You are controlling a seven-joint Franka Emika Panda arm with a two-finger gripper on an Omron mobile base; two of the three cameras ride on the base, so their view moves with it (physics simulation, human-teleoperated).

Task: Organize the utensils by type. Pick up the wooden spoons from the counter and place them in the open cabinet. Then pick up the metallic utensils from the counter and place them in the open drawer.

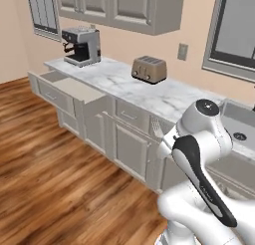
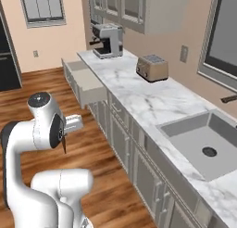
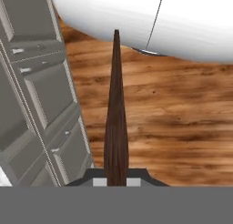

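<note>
My gripper (image 3: 116,182) is shut on a slim dark brown utensil (image 3: 116,109) that tapers to a point away from the hand. In the right base view the same utensil (image 2: 64,144) hangs as a thin dark sliver under the hand, which is tucked close to the arm's shoulder, above the floor and apart from the counter (image 2: 152,102). The open drawer (image 1: 74,87) (image 2: 88,85) juts out of the base units at the counter's (image 1: 149,97) far left end, its floor bare. The wall cabinet (image 1: 129,10) (image 2: 134,9) hangs above the counter. The wooden spoons are out of view.
On the counter stand a coffee machine (image 1: 82,46) (image 2: 109,41) and a toaster (image 1: 149,68) (image 2: 152,67). A sink (image 2: 203,143) is sunk in at the right. Grey base cabinet doors (image 3: 41,104) run beside the hand, and wooden floor (image 1: 55,189) stretches in front.
</note>
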